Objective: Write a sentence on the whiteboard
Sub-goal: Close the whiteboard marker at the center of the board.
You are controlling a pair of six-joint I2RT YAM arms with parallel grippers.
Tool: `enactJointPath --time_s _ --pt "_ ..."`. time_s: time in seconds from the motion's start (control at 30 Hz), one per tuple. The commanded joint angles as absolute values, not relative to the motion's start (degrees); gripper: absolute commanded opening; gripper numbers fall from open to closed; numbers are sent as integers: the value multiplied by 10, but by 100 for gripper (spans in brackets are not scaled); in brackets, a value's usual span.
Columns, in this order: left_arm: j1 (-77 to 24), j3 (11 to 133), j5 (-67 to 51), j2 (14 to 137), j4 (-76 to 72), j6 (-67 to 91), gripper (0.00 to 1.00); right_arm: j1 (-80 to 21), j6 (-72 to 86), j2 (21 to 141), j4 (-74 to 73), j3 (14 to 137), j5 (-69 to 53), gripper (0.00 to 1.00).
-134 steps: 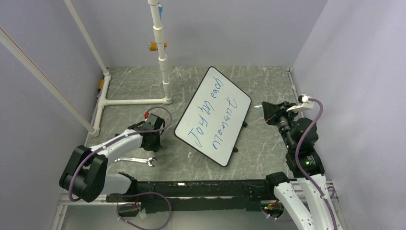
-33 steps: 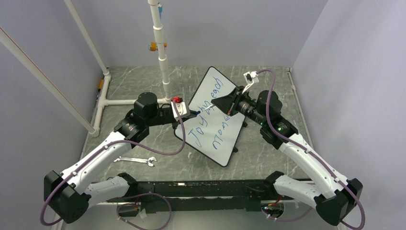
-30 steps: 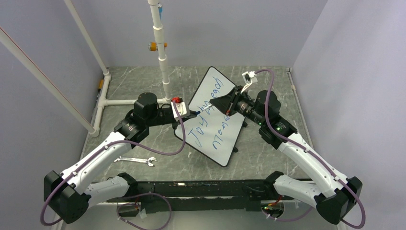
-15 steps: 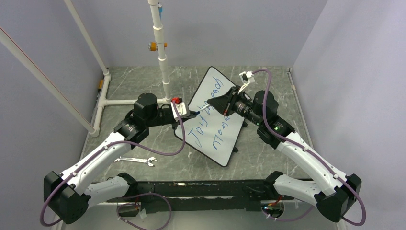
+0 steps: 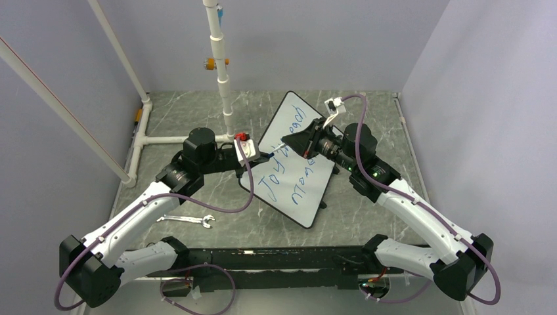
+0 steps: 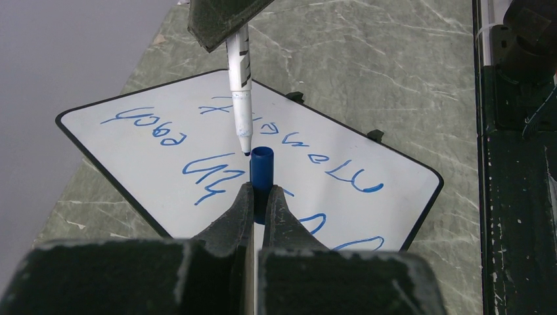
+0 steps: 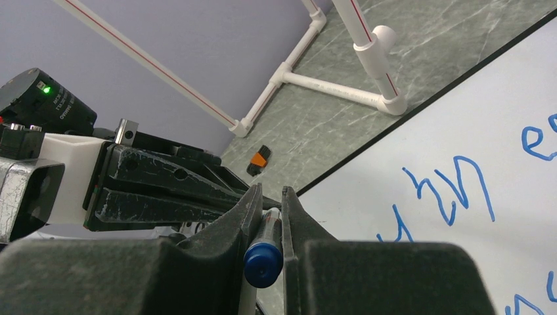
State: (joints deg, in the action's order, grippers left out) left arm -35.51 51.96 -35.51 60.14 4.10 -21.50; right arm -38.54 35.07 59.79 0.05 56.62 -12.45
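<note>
Whiteboard (image 5: 299, 193) lies skewed on table (image 5: 368, 111) between both arms, blue sentence (image 5: 281, 172) on it. Left gripper (image 6: 258, 195) clamps blue cap (image 6: 261, 167); right gripper (image 7: 268, 202) clamps marker (image 6: 240, 98), tip just beside cap's mouth.

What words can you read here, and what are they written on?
"Joy in each": first line of the blue handwritten sentence on the large glossy white black-rimmed whiteboard.
"moment": its second line.
Print on the white marker: too blurred to read.
White print on the black arm housing: too small to read.
</note>
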Motion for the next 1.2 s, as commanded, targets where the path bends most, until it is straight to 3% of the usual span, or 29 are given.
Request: enactJointPath --time_s 0.0,1.17 --pt "-358 528 -353 592 28 -204 0 -390 342 594 15 589 -116 0" --pt "-357 545 -330 602 47 -180 0 -411 320 582 -26 609 -82 0"
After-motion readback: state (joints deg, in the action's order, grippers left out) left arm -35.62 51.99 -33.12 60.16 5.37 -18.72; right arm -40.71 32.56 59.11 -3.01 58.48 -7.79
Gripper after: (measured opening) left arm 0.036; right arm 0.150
